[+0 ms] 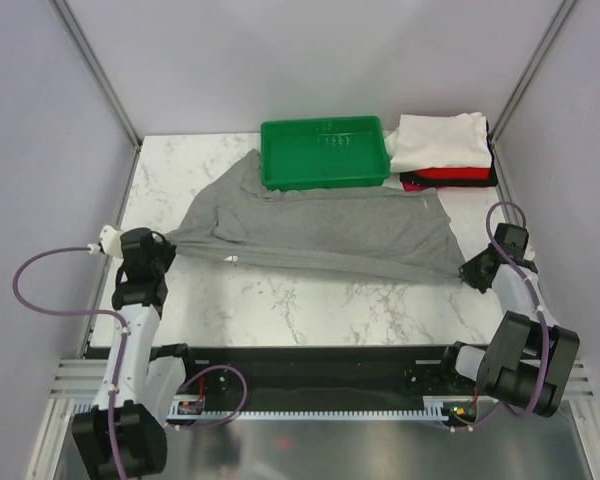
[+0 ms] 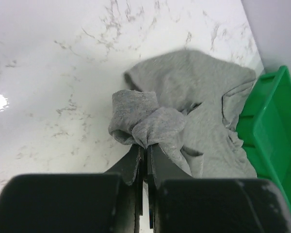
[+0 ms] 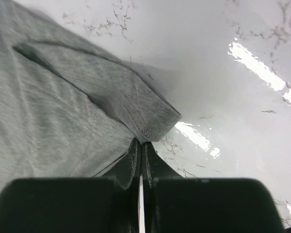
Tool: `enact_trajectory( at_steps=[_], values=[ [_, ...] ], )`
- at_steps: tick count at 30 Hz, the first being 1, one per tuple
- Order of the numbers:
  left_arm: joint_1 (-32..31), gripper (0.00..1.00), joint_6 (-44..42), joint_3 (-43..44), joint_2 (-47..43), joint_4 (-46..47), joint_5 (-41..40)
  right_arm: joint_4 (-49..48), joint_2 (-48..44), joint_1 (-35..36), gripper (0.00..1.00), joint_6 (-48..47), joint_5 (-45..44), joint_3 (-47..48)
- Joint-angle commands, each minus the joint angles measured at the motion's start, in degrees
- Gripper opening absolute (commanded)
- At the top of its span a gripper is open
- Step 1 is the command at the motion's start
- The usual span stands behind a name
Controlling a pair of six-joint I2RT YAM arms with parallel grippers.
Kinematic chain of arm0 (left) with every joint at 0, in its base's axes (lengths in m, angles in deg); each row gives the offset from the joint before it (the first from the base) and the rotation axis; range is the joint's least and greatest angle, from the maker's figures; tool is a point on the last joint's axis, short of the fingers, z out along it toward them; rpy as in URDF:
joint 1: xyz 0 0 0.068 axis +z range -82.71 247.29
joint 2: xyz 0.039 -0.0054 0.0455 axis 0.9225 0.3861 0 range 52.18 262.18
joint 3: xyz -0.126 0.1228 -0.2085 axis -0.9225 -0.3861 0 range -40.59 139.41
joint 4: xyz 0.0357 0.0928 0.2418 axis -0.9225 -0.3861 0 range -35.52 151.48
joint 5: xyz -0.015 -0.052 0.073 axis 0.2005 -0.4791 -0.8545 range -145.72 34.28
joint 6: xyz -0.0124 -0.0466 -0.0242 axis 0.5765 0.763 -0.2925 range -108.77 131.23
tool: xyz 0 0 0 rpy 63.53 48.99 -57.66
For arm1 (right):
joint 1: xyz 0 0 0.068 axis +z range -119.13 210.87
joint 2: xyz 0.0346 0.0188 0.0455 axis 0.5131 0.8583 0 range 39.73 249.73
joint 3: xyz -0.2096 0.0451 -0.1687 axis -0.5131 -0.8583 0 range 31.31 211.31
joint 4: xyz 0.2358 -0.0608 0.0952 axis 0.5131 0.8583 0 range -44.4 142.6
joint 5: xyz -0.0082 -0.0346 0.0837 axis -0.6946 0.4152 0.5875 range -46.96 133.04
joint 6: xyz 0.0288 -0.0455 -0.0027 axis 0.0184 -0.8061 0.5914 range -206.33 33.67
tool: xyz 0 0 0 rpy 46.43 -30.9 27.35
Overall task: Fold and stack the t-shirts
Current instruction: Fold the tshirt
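Observation:
The large heather-grey t-shirt [image 1: 320, 228] is stretched across the marble table between my two grippers, its far edge lying against the green tray. My left gripper [image 1: 162, 243] is shut on a bunched end of it, seen in the left wrist view [image 2: 146, 145] with the cloth [image 2: 150, 124] gathered above the fingertips. My right gripper [image 1: 467, 269] is shut on the shirt's hemmed corner [image 3: 150, 124], pinched at the fingertips [image 3: 141, 143]. Folded white [image 1: 440, 140], red [image 1: 450, 174] and black shirts [image 1: 485, 182] are stacked at the far right corner.
A green plastic tray [image 1: 325, 152] stands at the back centre, and shows at the right edge of the left wrist view [image 2: 274, 126]. Grey walls enclose the table on the left, right and back. The arms' base rail [image 1: 310, 375] runs along the near edge.

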Motion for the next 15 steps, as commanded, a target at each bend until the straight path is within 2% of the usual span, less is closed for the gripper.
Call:
enact_trajectory(
  at_steps=[1,6,10,12,15],
  values=[
    [4.33,0.02,-4.30,2.15,-6.31,-9.30,-1.37,3.53,-3.81,-1.13,0.00,-0.88,-2.67,1.59],
    [6.27,0.02,-1.78,0.92,-14.21,-17.31,1.62,5.89,-7.23,-1.57,0.00,-0.34,-2.84,-0.61],
    [6.27,0.07,1.66,-1.10,-19.67,-23.64,3.21,7.92,-10.48,-1.58,0.00,0.18,-1.97,-1.58],
    [5.75,0.13,4.29,-1.80,-20.81,-27.52,3.47,9.76,-12.85,-1.58,0.00,2.81,-2.06,-1.76],
    [5.65,0.42,5.35,-0.49,-21.87,-29.71,5.67,11.17,-15.15,-1.93,0.06,5.36,-3.45,-2.11]
  ],
)
